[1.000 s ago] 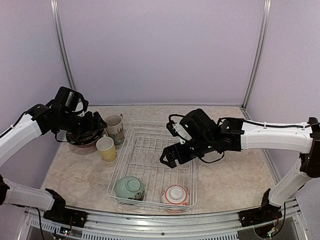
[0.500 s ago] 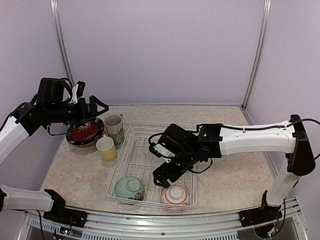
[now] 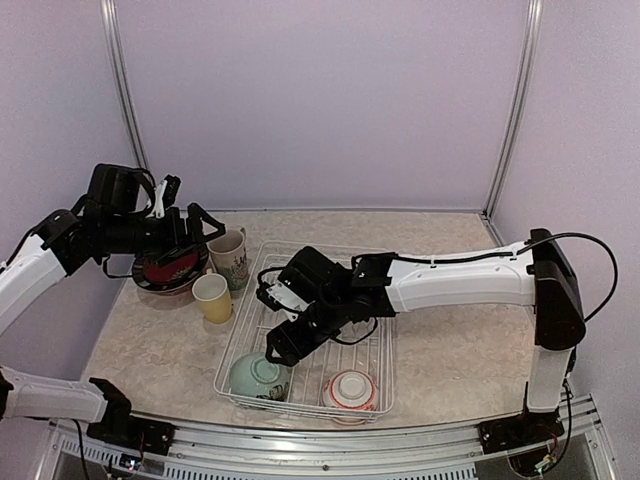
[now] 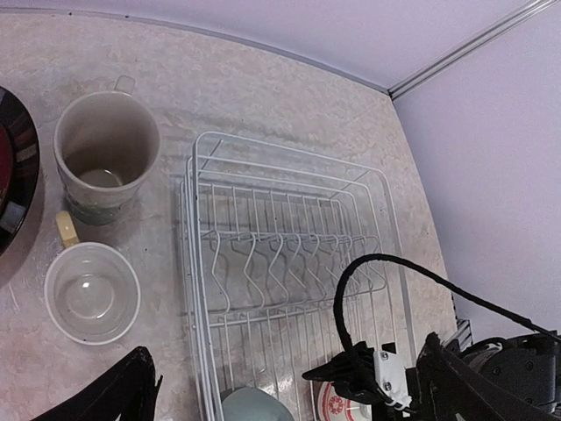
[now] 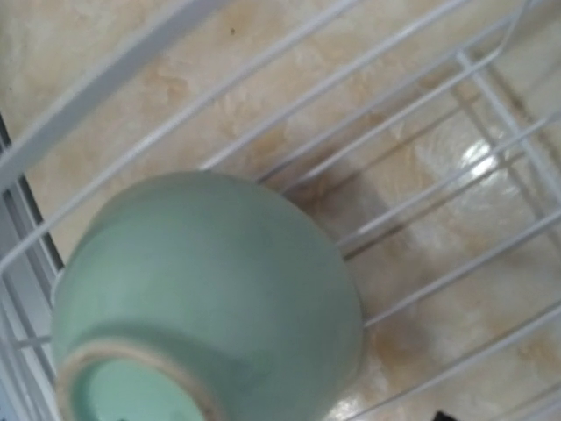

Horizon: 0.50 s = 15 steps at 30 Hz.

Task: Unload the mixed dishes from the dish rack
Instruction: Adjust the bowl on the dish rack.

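Observation:
The white wire dish rack (image 3: 318, 262) holds an upturned pale-green bowl (image 3: 259, 377) at its near left and a red-and-white bowl (image 3: 351, 390) at its near right. My right gripper (image 3: 281, 343) is open and empty just above the green bowl, which fills the right wrist view (image 5: 202, 298); its fingers are out of that view. My left gripper (image 3: 196, 226) is open and empty, raised over the stacked plates (image 3: 165, 270). The tall white mug (image 3: 230, 257) and the yellow cup (image 3: 212, 297) stand left of the rack. The rack's plate slots (image 4: 289, 263) are bare.
The left wrist view shows the mug (image 4: 105, 153), the cup (image 4: 92, 292) and the dark plate rim (image 4: 13, 175) on the marble table. The right arm's black cable (image 4: 351, 281) arches over the rack. Frame posts stand at the back corners.
My right gripper has moved left and toward the near edge, from the middle of the rack to just above the green bowl. My left gripper has risen off the plates and shifted slightly.

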Each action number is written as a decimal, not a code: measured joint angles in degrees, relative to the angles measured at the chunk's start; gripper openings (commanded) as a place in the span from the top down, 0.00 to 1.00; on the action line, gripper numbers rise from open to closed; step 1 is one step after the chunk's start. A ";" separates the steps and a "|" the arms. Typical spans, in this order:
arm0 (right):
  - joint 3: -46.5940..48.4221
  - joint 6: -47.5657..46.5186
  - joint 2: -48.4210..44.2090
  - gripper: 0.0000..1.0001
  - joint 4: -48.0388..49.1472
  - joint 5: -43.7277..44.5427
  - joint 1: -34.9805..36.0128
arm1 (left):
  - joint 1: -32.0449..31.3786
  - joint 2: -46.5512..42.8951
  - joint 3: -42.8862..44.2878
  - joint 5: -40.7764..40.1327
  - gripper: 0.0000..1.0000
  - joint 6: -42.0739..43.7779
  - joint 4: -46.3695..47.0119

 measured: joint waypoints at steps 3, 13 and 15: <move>-0.02 -0.17 1.07 0.36 -0.02 -0.92 0.00 | -0.15 -0.07 -0.74 0.04 0.01 -0.63 0.02; -1.40 -0.04 1.29 0.39 -1.01 -0.26 0.00 | -0.61 0.02 -1.70 0.00 0.01 -1.55 0.17; -1.73 -0.02 1.27 0.39 -1.18 0.09 0.00 | -0.63 0.26 -1.81 0.00 0.01 -1.84 0.22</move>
